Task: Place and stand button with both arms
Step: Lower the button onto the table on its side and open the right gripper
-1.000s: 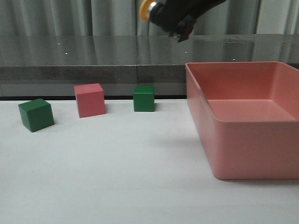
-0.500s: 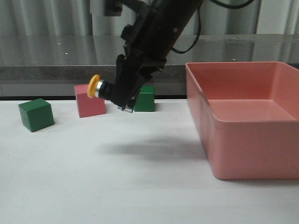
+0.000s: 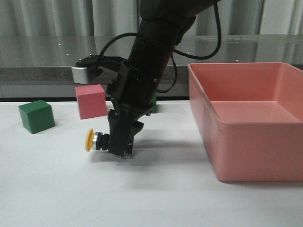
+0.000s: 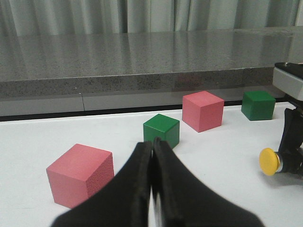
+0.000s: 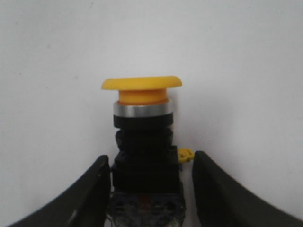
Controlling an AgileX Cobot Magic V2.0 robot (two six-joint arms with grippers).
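The button (image 3: 94, 141) has a yellow mushroom cap, a silver collar and a black body. It lies horizontal, cap pointing left, just above the white table (image 3: 57, 189). My right gripper (image 3: 120, 149) is shut on its black body. In the right wrist view the button (image 5: 142, 123) sits between the fingers (image 5: 208, 189) of my right gripper (image 5: 149, 158), with a small gap on one side. The left wrist view shows the button (image 4: 269, 161) at the far right edge. My left gripper (image 4: 152, 142) is shut and empty, well above the table, and out of the front view.
A large pink bin (image 3: 255, 151) stands on the right. A green cube (image 3: 37, 116) and a pink cube (image 3: 91, 101) sit at the back left; another green cube (image 3: 152, 103) is mostly behind the arm. In the left wrist view a pink cube (image 4: 81, 175) and a green cube (image 4: 162, 130) lie near the fingers.
My right arm has come down from above the table and to the left, carrying the button from high in the view to just over the table surface.
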